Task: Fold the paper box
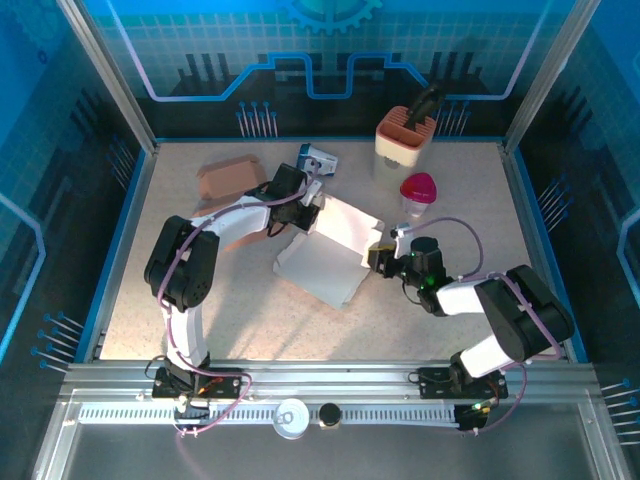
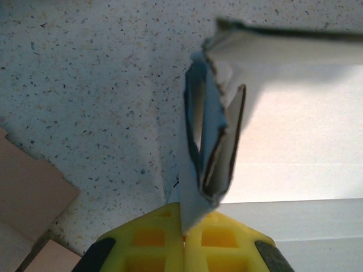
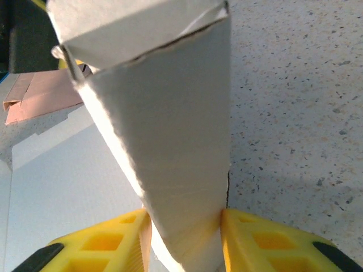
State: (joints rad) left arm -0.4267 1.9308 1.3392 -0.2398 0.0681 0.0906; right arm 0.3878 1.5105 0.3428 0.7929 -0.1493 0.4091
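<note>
Now, far left: a flat brown cardboard piece (image 1: 228, 178) lies on the speckled tabletop (image 1: 260, 320), just left of the left gripper (image 1: 300, 207).

Left gripper: clenched on a flap at the far-left corner of the paper box (image 1: 322, 255). In the left wrist view the yellow fingers (image 2: 153, 238) meet with the flap pinched between them. The flap runs away from the tips, doubled over and crumpled at its edge.

Paper box: white, partly unfolded, at the middle of the table, spanning the gap between the two grippers. Its near-left part lies flat on the surface. Beyond it, on the far side, sits a small blue-and-white carton (image 1: 318, 158).

Right gripper (image 1: 380, 257): at the box's right edge, grasping a raised white panel. In the right wrist view the panel stands between the two yellow pads (image 3: 255, 238) and touches each.

Right, far side: a pink-lidded cup (image 1: 417, 192), and behind it a pink-and-white holder (image 1: 403, 140) with a dark tool standing in it.
</note>
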